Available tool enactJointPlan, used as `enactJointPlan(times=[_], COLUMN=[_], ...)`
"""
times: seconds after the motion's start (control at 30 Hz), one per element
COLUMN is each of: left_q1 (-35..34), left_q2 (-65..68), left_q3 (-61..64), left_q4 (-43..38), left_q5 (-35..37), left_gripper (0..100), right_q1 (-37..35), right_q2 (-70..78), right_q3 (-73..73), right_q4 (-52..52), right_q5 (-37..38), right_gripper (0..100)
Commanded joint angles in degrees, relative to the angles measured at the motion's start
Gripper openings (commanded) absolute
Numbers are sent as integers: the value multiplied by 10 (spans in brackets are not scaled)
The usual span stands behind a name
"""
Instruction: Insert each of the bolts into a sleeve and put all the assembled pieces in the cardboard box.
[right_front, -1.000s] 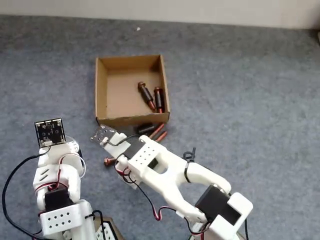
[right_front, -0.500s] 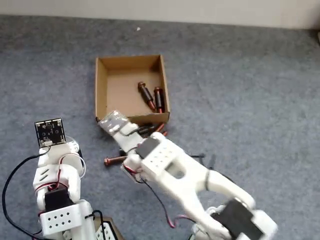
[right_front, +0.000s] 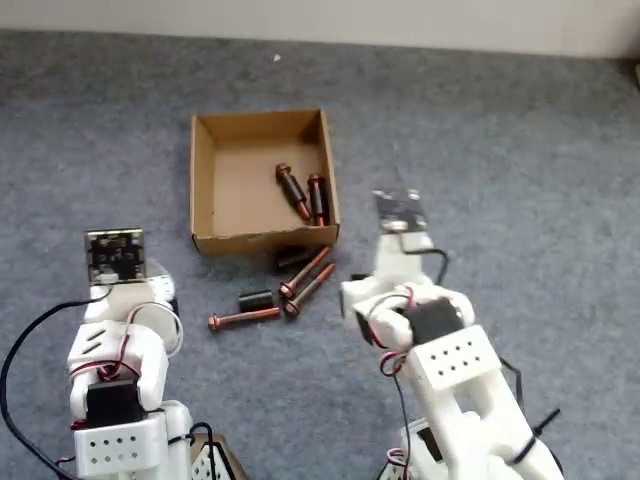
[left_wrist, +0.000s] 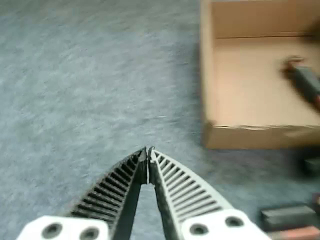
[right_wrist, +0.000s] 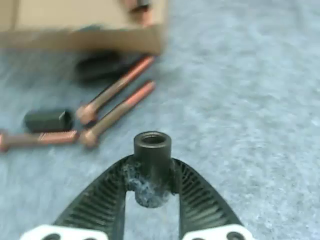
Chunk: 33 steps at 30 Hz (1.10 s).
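Observation:
My right gripper (right_wrist: 152, 164) is shut on a black sleeve (right_wrist: 152, 146), held upright with its open bore upward, above the carpet to the right of the loose parts. Three copper bolts (right_front: 245, 318) (right_front: 305, 271) (right_front: 311, 287) and two black sleeves (right_front: 256, 299) (right_front: 292, 257) lie on the carpet in front of the cardboard box (right_front: 200, 180). Two assembled pieces (right_front: 293, 192) (right_front: 318, 198) lie inside the box. My left gripper (left_wrist: 148, 152) is shut on nothing, above bare carpet to the left of the box's front wall (left_wrist: 250, 136).
Grey carpet covers the whole floor. The right arm's body (right_front: 440, 350) stands to the right of the bolts, the left arm's body (right_front: 115, 350) at the lower left. A pale wall edge runs along the far side.
The right arm has swung from over the bolts in front of the box to the right, uncovering the bolts and sleeves. The left arm has shifted slightly.

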Motion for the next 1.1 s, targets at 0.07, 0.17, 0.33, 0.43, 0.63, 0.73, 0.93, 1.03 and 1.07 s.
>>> enactJointPlan(times=[0.07,0.17,0.33,0.43,0.63,0.73,0.93,1.03,1.07], left_q1=[147,175,192,197,205,205,211,213,214], left_q2=[4,4,32,122,351,445,558,582,590], left_q3=[-103,-138,-195,-229,-352,-413,-416,-392,-387], left_q4=[72,99,142,149,205,253,273,273,274], left_q5=[-15,-25,-25,-24,83,161,178,178,190], left_gripper=[38,69,79,78,77,77,16,13,12], right_q1=[55,70,84,86,86,86,86,86,86], right_q2=[-44,-44,-44,-44,-43,-43,-43,-43,-43], right_q3=[75,105,120,120,121,121,121,121,121], right_q4=[-110,-147,-175,-175,-175,-175,-175,-175,-175], right_q5=[-48,-47,-47,-47,-47,-47,-47,-47,-47], right_gripper=[5,5,5,5,5,5,5,5,5])
